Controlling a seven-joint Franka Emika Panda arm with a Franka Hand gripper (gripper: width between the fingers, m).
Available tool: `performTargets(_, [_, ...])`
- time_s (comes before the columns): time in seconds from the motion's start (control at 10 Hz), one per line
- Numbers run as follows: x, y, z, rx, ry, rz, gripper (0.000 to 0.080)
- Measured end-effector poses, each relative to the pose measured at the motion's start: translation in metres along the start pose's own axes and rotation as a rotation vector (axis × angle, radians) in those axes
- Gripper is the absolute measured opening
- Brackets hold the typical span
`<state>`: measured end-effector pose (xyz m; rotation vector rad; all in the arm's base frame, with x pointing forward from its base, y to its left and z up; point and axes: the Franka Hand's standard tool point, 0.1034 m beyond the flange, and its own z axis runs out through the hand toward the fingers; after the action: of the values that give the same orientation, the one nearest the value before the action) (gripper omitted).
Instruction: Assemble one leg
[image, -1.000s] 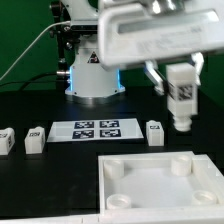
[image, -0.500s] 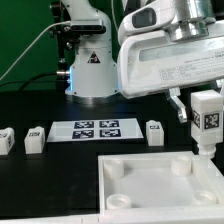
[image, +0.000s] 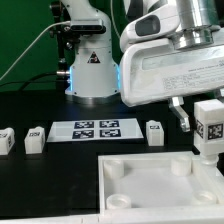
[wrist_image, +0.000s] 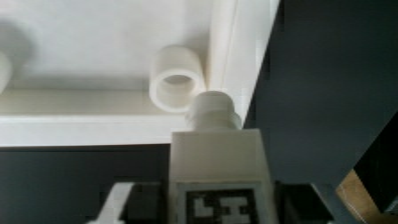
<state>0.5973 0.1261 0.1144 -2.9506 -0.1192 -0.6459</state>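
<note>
leg (image: 211, 122) lower; white blk w/ tag

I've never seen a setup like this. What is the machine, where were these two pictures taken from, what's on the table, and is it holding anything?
The machine is a robot arm with two jaws. One picture is from a camera off the arm; the other from its wrist. On the black table lie a large white panel with round corner sockets, a flat marker board of printed tags, and three loose white legs. The jaws are shut on a fourth leg, peg down, beside a corner socket.
</note>
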Motion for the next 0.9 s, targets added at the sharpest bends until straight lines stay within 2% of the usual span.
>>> performTargets(0.3, [0.0, 0.003, 0.0, -0.003, 0.0, -0.019, 0.029])
performTargets(0.5, [0.007, 0.027, 0.005, -0.018, 0.002, -0.032, 0.029])
performTargets(0.7, [0.015, 0.036, 0.014, -0.021, 0.005, -0.029, 0.029])
performTargets(0.9, [0.009, 0.032, 0.02, -0.018, -0.001, -0.034, 0.029])
